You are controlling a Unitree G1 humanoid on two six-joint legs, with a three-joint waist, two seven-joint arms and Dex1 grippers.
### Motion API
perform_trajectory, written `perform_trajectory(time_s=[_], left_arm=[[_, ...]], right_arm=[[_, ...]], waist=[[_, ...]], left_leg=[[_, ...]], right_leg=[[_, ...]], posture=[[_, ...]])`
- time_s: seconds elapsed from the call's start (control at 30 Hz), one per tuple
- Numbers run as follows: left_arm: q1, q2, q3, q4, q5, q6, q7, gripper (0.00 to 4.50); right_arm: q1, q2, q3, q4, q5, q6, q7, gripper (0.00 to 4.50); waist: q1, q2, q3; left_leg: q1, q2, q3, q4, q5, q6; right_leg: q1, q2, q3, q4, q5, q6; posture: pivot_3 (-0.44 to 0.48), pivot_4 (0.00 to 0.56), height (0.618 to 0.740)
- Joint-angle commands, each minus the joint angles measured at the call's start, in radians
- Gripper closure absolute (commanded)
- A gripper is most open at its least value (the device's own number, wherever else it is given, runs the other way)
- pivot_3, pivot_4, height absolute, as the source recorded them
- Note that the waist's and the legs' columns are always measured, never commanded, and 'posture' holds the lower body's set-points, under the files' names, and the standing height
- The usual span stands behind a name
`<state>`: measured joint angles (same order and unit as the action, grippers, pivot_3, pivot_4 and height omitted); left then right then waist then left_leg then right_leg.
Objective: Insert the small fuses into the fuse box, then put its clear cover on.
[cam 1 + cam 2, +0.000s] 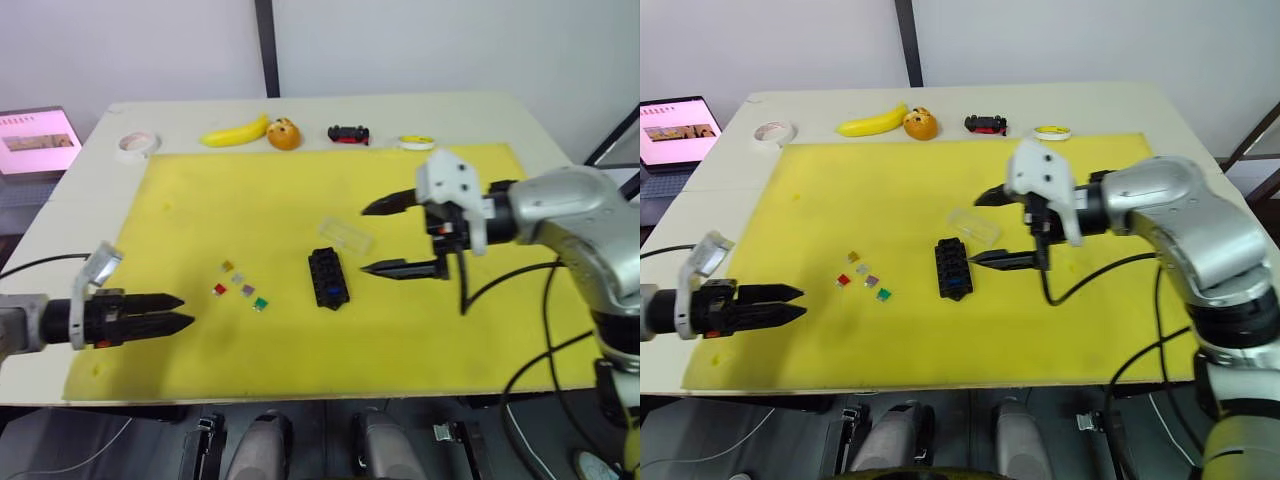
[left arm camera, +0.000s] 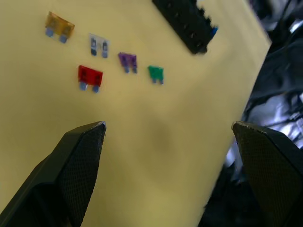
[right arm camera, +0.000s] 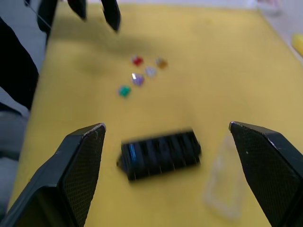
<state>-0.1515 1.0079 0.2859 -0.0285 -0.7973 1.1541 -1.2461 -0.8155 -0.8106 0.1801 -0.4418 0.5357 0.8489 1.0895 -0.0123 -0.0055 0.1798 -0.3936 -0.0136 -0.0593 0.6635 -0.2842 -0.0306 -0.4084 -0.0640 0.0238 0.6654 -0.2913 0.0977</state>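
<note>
Nearest the camera, at the lower left of the left eye view, the left gripper [image 1: 178, 312] hovers over the yellow mat [image 1: 200, 210] with nothing between its black fingers. In that view they look close together, but the left wrist view shows them spread well apart, so I take it as open and empty.

A little further in, left of centre, five loose fuses lie on the mat in a small cluster: the red fuse [image 2: 90, 76], tan fuse [image 2: 59, 26], grey fuse [image 2: 99, 44], purple fuse [image 2: 128, 60] and green fuse [image 2: 155, 73]. None is touching the others, and all are apart from the fuse box [image 1: 328, 277], which sits at mid frame just right of them. A bit of blue shows at one slot of the box, possibly a fuse already seated; I cannot tell for sure.

To the right of the box, the right gripper [image 1: 377, 237] hangs with its fingers wide apart, holding nothing, pointing toward the box. The clear cover [image 1: 346, 235] lies on the mat just behind the box, not on it.

By my reading, the task is barely begun: at least five fuses remain to insert, then the cover.

Along the far edge of the table [image 1: 470, 115] sit a banana [image 1: 237, 131], an orange [image 1: 284, 134], a toy car [image 1: 348, 134] and two tape rolls.
</note>
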Motion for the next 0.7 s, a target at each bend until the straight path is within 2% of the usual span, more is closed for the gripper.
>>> perform_trajectory(time_s=[0.03,0.2,0.4,0.5,0.7], left_arm=[[-0.068,-0.024,-0.011,0.063,-0.033,0.111,0.064,0.00],[-0.194,-0.065,-0.005,0.213,-0.061,0.237,0.117,0.00],[-0.235,-0.096,-0.030,0.277,-0.059,0.282,0.139,0.00],[-0.237,-0.117,-0.048,0.279,-0.054,0.288,0.149,0.79],[-0.275,-0.163,-0.058,0.340,-0.034,0.281,0.186,0.79]], right_arm=[[-0.039,0.035,-0.003,-0.024,0.004,0.005,-0.037,0.07],[-0.047,0.067,0.008,-0.037,0.004,0.019,-0.072,0.07],[-0.041,0.071,0.008,-0.045,0.006,0.029,-0.097,0.07],[-0.037,0.069,0.009,-0.049,0.004,0.029,-0.105,0.00],[-0.035,0.066,0.009,-0.053,0.003,0.031,-0.114,0.00]], waist=[[-0.001,0.000,0.000],[-0.003,0.000,0.000],[-0.006,0.000,0.000],[-0.005,0.000,0.000],[-0.002,0.000,0.000]], left_leg=[[0.000,-0.002,0.000,0.000,0.000,0.000],[0.000,-0.003,0.000,0.000,0.000,0.000],[0.000,-0.002,0.000,0.000,0.000,0.000],[0.000,-0.002,0.000,0.000,0.000,0.000],[0.000,-0.003,0.000,0.000,0.000,-0.001]], right_leg=[[0.000,-0.001,0.000,0.000,0.000,0.000],[-0.001,-0.001,0.000,0.000,0.000,0.000],[-0.001,-0.001,0.001,0.001,0.000,0.000],[-0.001,-0.001,0.000,0.001,0.000,0.000],[-0.001,-0.002,0.000,0.001,0.000,0.000]], posture=[[0.000,0.150,0.740],[0.000,0.150,0.740],[0.000,0.150,0.740],[0.000,0.150,0.740],[0.000,0.150,0.740]])
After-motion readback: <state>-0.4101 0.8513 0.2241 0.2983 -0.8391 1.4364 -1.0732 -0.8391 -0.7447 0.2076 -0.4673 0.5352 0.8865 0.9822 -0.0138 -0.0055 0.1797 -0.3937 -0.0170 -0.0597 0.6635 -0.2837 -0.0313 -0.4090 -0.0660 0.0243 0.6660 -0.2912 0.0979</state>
